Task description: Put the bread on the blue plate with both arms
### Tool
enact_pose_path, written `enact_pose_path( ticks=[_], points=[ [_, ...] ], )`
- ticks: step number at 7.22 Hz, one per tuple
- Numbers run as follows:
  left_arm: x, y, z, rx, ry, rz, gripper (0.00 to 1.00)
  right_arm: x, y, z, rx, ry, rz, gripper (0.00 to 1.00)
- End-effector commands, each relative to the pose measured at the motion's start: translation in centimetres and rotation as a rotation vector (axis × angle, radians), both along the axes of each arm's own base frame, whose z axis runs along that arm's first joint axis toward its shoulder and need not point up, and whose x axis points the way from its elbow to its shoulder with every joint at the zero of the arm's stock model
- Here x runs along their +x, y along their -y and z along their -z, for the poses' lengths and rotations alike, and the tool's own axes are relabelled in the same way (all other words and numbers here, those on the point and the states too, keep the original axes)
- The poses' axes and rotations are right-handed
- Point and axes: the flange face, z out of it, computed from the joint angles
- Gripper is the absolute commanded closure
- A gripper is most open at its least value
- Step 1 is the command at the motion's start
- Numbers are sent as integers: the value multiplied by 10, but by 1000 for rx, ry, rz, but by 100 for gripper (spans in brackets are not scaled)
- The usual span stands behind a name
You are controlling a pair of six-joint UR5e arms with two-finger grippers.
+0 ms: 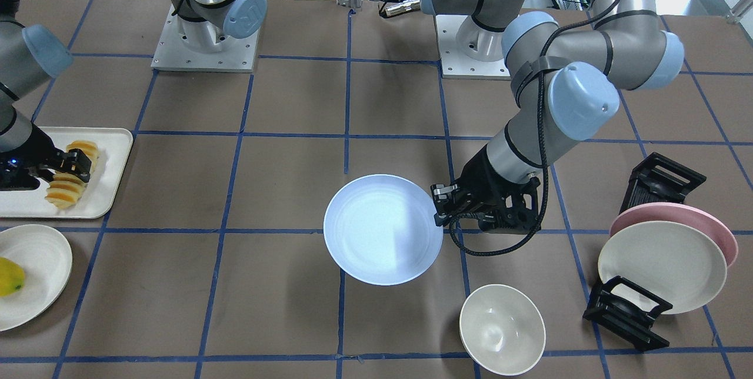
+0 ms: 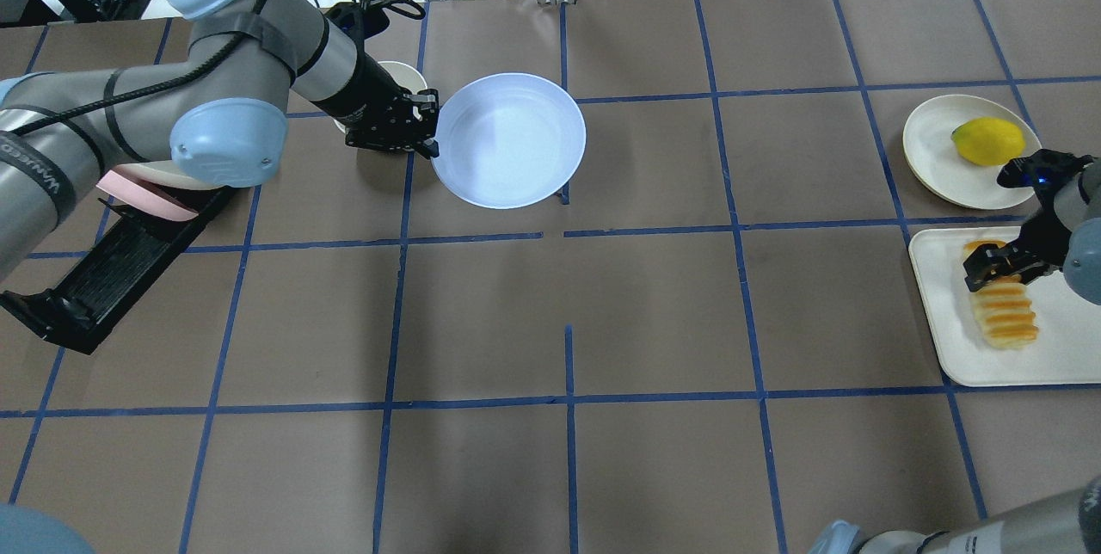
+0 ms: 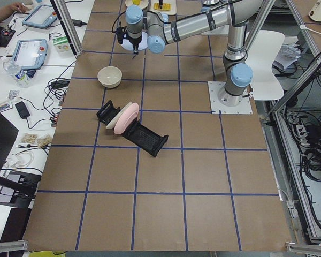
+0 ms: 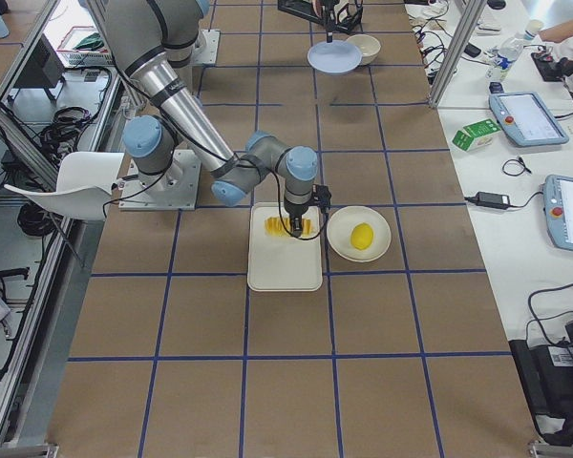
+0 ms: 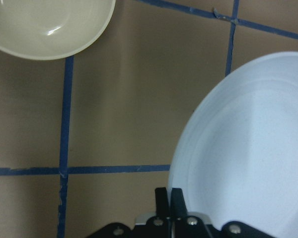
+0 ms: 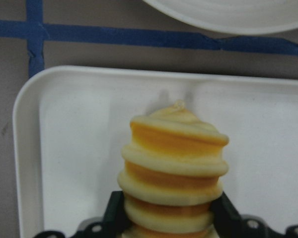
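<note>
"On your right-hand side of the bench, what did you have?"

"My right end effector was down over the white tray, open around the bread. From my wrist I saw a black finger beside each pale side of the loaf, with the orange ridges stacked between them. The bread lay on the tray, toward the side facing the middle of the bench. Just beyond the tray, a yellow fruit sat on a cream plate."

"And on your left?"

"My left end effector was clenched on the rim of the blue plate. The fingers were pinched together on the edge nearest that arm. The plate was about mid-bench, well apart from the bread and with nothing on it."

"Was it lying flat?"

"No, it hung clear of the bench. A cream bowl stood near the plate, on the side away from me. Further out to my left, a black rack held a pink plate and an off-white plate on edge, one leaning against the other."
</note>
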Motion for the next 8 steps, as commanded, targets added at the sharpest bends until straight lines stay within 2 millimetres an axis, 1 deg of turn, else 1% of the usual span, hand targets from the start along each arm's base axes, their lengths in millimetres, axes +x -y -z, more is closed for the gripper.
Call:
enact_pose_path(
  ticks=[1,2,3,4,5,6,7,8],
  points=[
    [-41,-10,55,54,2,66,100,-1,2,-5,-7,-4,2,100],
    [-47,-9,77,34,9,82,100,-4,8,-33,-49,-37,-2,100],
    [-54,-13,90,5,20,119,100,-1,12,-67,-51,-34,-7,100],
    [-60,-21,104,17,25,150,100,-3,17,-90,-40,-12,-8,100],
    [-60,-24,110,24,71,159,89,7,32,-113,-38,26,-35,100],
    [-62,-26,110,20,117,177,81,29,52,-141,-31,34,-75,100],
    [-63,-24,106,11,119,176,75,57,63,-158,8,59,-27,100],
    [-62,-21,86,-27,118,173,71,95,74,-166,1,50,-10,100]
  ],
)
